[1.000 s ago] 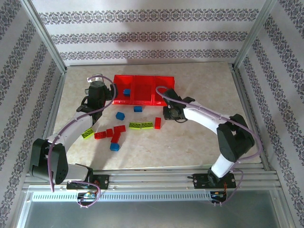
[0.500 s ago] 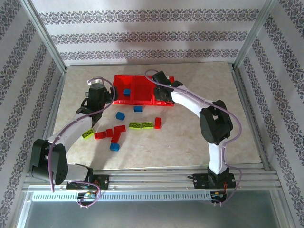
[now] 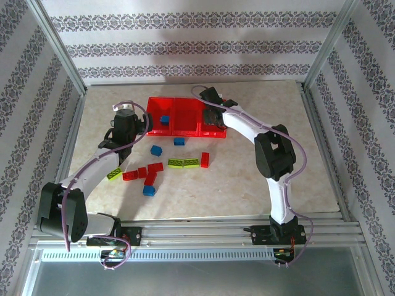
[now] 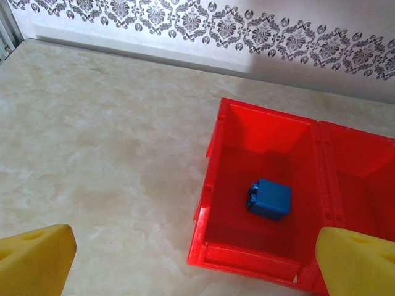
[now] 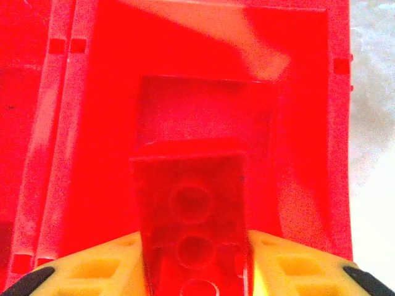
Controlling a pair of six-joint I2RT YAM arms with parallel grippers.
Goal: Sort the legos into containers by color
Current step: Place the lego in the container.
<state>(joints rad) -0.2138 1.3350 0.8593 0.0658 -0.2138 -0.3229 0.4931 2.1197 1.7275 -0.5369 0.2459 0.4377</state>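
So the right pincer (image 5: 194,274) is letting go of a red brick (image 5: 191,203), hanging right above the right-hand compartment of the red tray (image 5: 308,74). The left pincer (image 4: 197,262) is spread wide, hovering just by the tray's left compartment, where one blue brick (image 4: 270,199) sits on the bottom. The other bricks (image 3: 183,163), red, blue and green, lie scattered on the table (image 3: 259,179) on the near side of the tray.

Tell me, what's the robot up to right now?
Left gripper open, empty, by the tray. Right gripper releases red brick over tray's right compartment. Loose bricks on table; nothing blocking.
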